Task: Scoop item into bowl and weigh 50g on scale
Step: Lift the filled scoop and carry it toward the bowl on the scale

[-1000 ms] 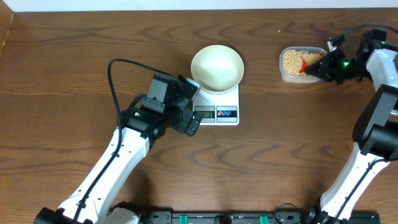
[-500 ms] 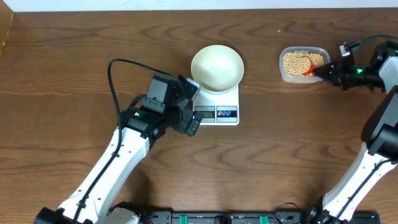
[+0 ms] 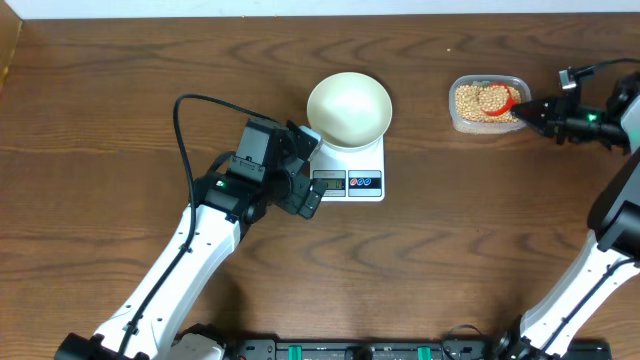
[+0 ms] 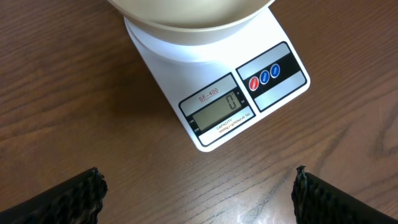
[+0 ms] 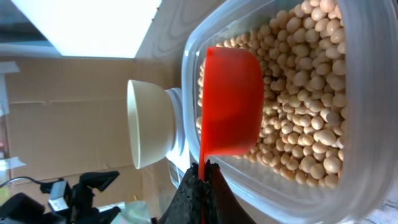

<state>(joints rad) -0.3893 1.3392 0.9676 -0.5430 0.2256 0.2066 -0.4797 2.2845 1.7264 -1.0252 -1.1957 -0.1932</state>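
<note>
The white bowl stands empty on the white scale at the table's middle; the display reads 0. Tan beans fill a clear plastic container at the far right. My right gripper is shut on the handle of a red scoop, whose cup is held just above the beans in the container. In the right wrist view the scoop is turned on its side. My left gripper is open and empty, just left of the scale's front.
The bare wooden table lies all around. The left arm's cable loops over the table left of the bowl. The table's far edge meets a white wall.
My right gripper has drawn back to the right and straightened out, so the red scoop has turned and come up out of the beans. The left arm has not moved.
</note>
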